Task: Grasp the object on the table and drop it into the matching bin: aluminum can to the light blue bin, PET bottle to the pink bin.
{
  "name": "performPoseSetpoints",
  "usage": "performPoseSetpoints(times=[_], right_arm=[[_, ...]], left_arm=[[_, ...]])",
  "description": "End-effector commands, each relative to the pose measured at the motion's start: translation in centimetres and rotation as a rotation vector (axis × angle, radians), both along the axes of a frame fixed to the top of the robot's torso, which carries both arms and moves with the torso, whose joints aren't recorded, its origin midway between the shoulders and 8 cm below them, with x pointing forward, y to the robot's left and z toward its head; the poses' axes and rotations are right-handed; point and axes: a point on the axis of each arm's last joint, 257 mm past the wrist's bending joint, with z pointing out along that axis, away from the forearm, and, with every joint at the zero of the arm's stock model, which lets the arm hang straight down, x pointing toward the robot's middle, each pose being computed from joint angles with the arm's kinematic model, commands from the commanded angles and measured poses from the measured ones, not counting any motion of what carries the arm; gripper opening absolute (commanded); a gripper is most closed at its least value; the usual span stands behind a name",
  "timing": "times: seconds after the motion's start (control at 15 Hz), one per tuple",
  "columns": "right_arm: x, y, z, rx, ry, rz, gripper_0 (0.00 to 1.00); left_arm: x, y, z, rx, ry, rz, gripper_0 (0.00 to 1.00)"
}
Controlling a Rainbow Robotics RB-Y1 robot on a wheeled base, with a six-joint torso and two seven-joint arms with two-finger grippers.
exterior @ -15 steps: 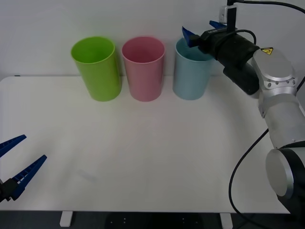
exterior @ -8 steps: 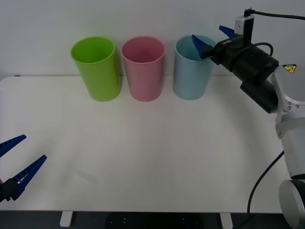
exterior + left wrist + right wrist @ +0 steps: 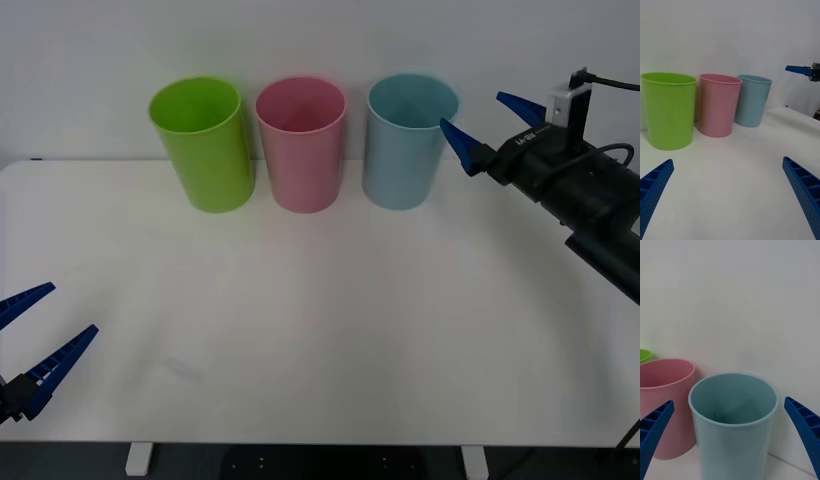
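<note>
The light blue bin [image 3: 403, 150] stands at the right end of a row at the back of the white table [image 3: 320, 300], with the pink bin [image 3: 302, 150] in the middle. My right gripper [image 3: 471, 110] hovers open and empty just right of the light blue bin's rim. The right wrist view faces that bin [image 3: 733, 438] and looks into its mouth, with the pink bin [image 3: 666, 397] beside it. The aluminum can is out of view. My left gripper [image 3: 73, 308] hovers open at the table's front left corner.
A lime green bin [image 3: 205, 150] stands at the left end of the row. The left wrist view shows all three bins [image 3: 718, 107] across bare tabletop, with the right gripper [image 3: 799, 69] beyond them. A white wall rises behind.
My right gripper has drawn back to the right, from over the light blue bin's rim to beside it, staying open. The left arm has not moved.
</note>
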Motion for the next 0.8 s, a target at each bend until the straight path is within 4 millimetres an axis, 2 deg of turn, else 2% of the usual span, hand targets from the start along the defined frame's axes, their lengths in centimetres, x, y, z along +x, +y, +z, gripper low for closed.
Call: performPoseSetpoints(times=[0.07,0.27,0.8], right_arm=[[-2.5,-1.0,-1.7,-0.027,0.017,0.034,1.00],[-5.3,-1.7,-3.5,-0.070,0.035,0.094,1.00],[-10.8,-4.4,-8.6,-0.213,0.044,0.167,1.00]], left_arm=[[0.0,0.0,0.0,0.000,0.000,0.000,1.00],[0.0,0.0,0.0,0.000,0.000,0.000,1.00],[0.0,0.0,0.0,0.000,0.000,0.000,1.00]])
